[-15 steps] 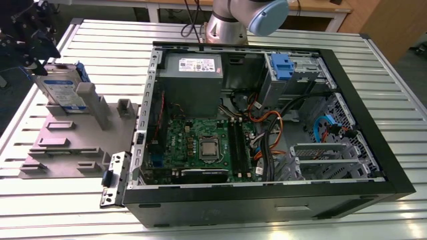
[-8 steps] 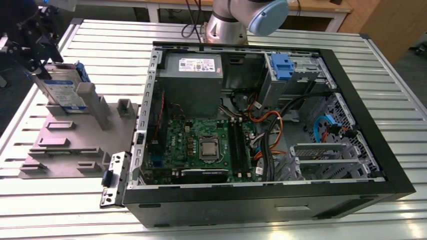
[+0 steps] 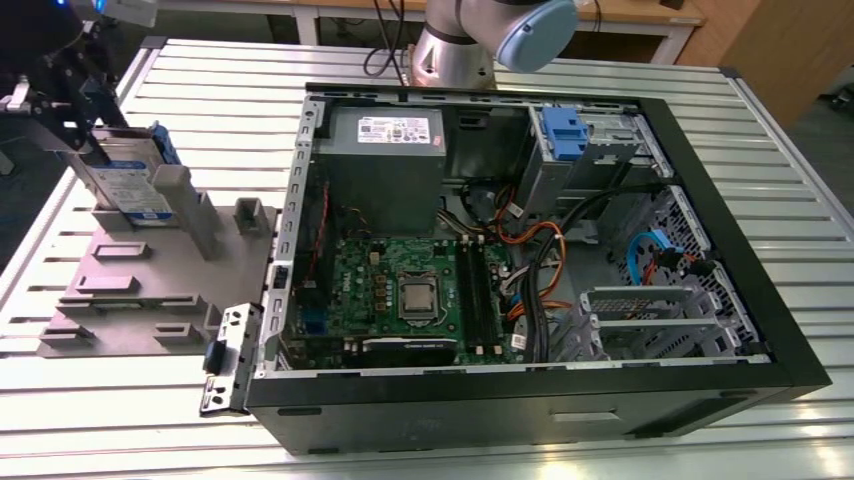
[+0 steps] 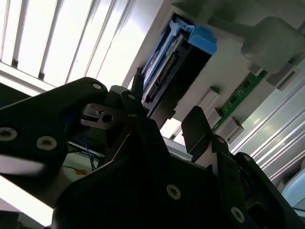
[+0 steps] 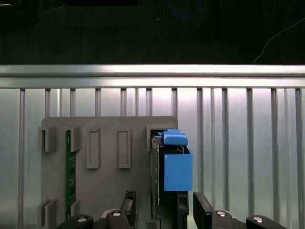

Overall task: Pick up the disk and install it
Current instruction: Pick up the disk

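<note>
Near the tabletop's [image 3: 747, 110] edge at the exterior view's left, a grey fixture plate [image 3: 120, 290] holds the disk [image 3: 134, 185] upright on edge in a slot. The tool [image 5: 163, 194] is at the disk, its fingers [image 5: 129, 204] apart on either side, not clamped. An open computer case [image 3: 534, 400] fills the middle and right.

Robotics lab or workshop: slotted aluminium table [image 3: 747, 120], open desktop computer case [image 3: 534, 400] with bare motherboard [image 3: 400, 290], grey fixture plate [image 3: 120, 300], robot arm base [image 3: 454, 55], wooden furniture [image 3: 767, 40] behind.
</note>
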{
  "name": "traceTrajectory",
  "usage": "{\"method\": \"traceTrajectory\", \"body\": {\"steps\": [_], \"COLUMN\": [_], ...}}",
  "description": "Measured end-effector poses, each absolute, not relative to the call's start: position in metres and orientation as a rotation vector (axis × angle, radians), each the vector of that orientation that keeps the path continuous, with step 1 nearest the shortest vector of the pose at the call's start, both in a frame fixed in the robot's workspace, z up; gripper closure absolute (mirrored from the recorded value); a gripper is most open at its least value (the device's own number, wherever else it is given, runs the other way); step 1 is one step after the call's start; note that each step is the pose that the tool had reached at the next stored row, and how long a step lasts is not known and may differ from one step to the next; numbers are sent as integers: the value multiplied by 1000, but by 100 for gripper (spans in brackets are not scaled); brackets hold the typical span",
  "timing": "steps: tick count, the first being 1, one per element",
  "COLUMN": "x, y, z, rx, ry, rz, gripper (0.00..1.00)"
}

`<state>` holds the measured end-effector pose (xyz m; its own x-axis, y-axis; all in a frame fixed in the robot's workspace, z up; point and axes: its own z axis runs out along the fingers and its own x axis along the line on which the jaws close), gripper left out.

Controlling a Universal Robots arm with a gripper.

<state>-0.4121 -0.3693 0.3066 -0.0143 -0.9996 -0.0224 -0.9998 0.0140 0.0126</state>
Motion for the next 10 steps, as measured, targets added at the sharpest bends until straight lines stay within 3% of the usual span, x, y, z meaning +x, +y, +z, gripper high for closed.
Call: {"method": "traceTrajectory", "body": {"steps": [10], "x": [-412], "y": [-368], "z": [302], "rx": [-2194], "ry": [2211], "rz": [68], "gripper": [41]}}
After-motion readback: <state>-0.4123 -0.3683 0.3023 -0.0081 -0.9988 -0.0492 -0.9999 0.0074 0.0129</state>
